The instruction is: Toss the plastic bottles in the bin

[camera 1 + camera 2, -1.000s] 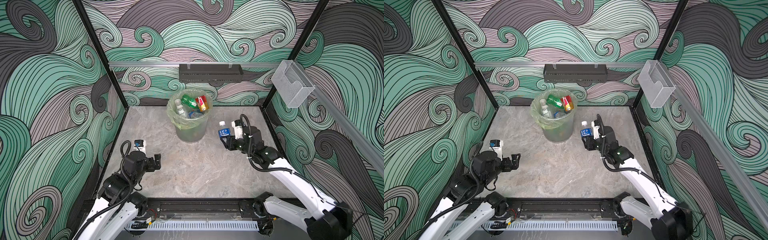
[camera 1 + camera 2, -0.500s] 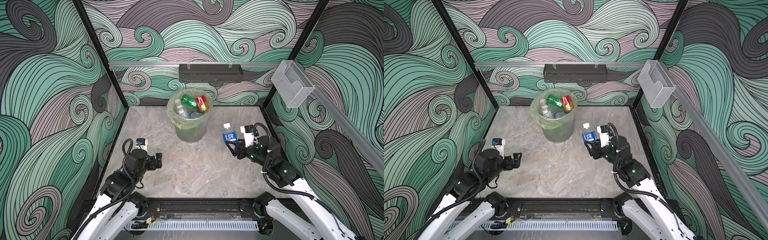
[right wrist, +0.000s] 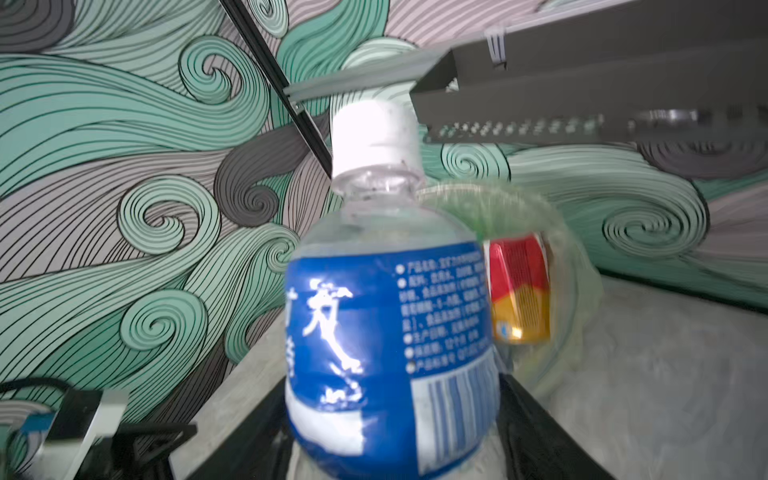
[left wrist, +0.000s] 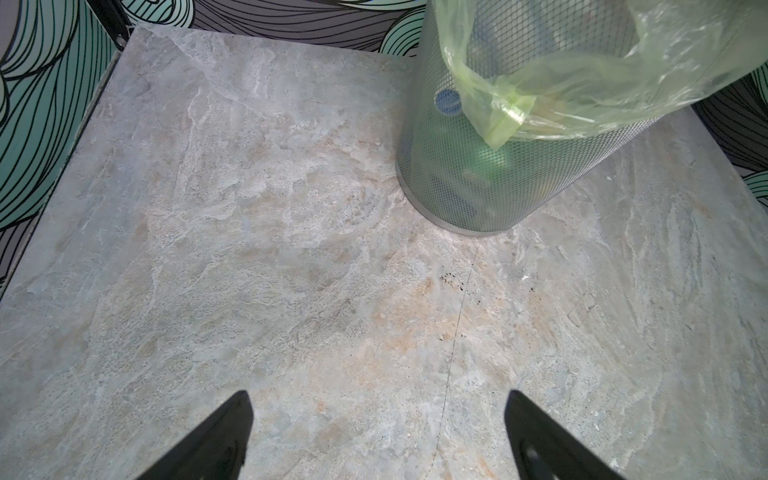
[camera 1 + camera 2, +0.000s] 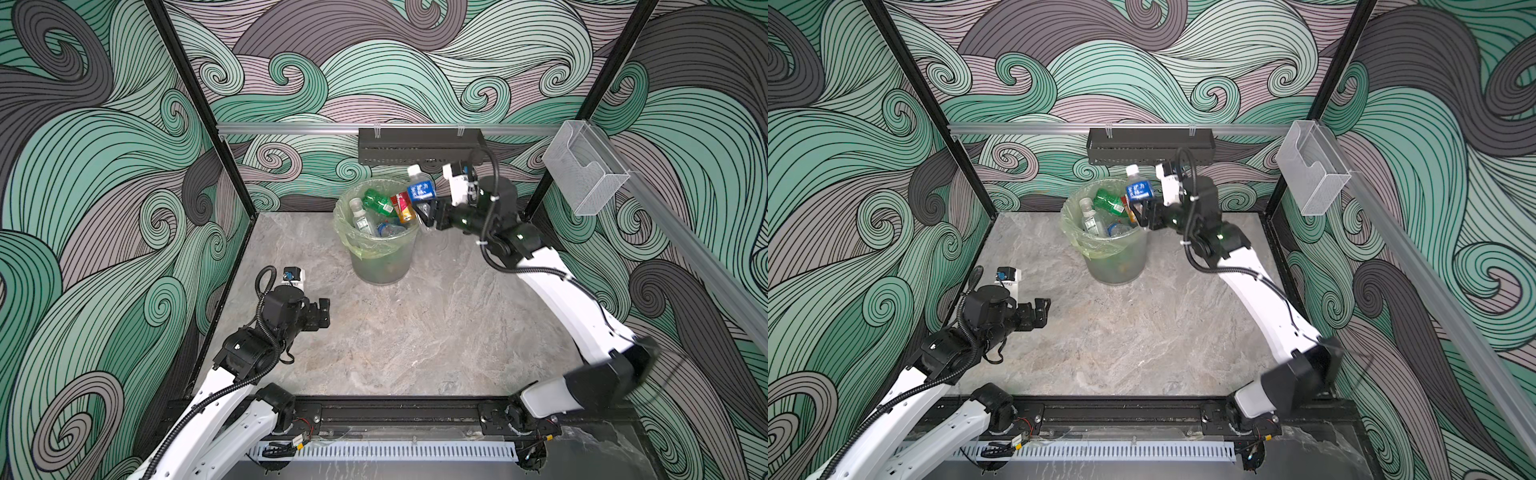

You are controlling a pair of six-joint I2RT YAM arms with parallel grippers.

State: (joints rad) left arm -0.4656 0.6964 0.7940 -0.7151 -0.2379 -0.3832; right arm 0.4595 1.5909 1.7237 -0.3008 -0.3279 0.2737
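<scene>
While the left hand [image 5: 325,309] hangs with jaws wide apart well left of the bin [image 5: 382,266], the blue-labelled bottle [image 5: 420,190] stands cap up over the bin's right rim between the jaws of the right hand [image 5: 429,212]; whether they clamp it, I cannot tell.

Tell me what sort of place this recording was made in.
Probably a robot test cell, not a home: left arm and right arm mounted on a front rail, swirl-printed walls enclosing a stone-look tabletop with one bin.
</scene>
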